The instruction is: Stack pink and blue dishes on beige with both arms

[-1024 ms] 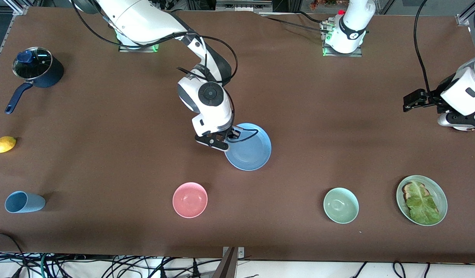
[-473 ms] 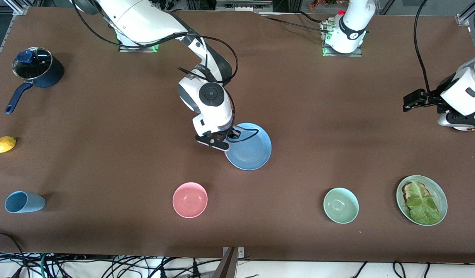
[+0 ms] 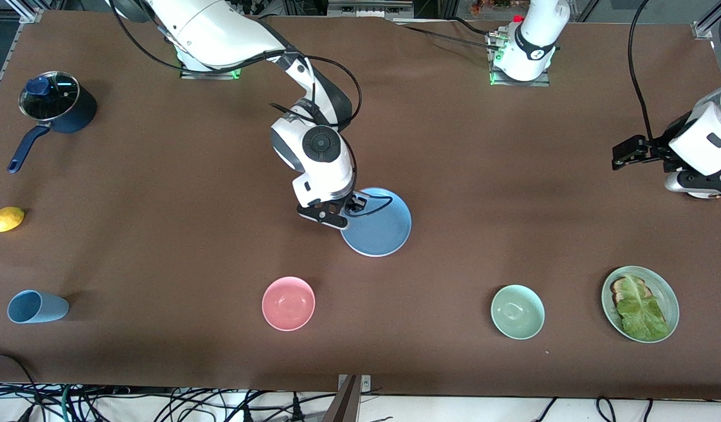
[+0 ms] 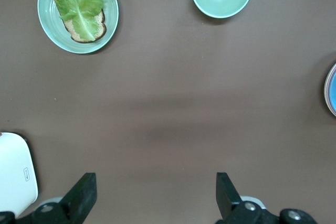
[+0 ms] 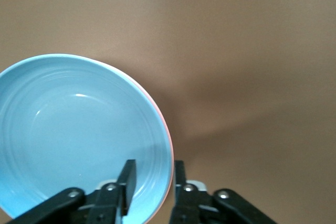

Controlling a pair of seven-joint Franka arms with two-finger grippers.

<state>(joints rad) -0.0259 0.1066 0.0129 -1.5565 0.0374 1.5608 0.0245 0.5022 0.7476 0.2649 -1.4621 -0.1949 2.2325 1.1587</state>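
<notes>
Change: blue plate [image 3: 377, 225] now sits flatter on the stack.
Right gripper [image 5: 152, 182]: fingers straddle its rim, slight gap.
Left gripper [image 4: 152, 195]: spread wide, waiting.
Nearby: pink bowl [image 3: 288, 303], clear.

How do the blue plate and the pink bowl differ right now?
The blue plate is flat and wide; the pink bowl is deeper and smaller. The right gripper straddles the plate's rim, while the bowl stands free, nearer the front camera. Both are round and empty.
</notes>
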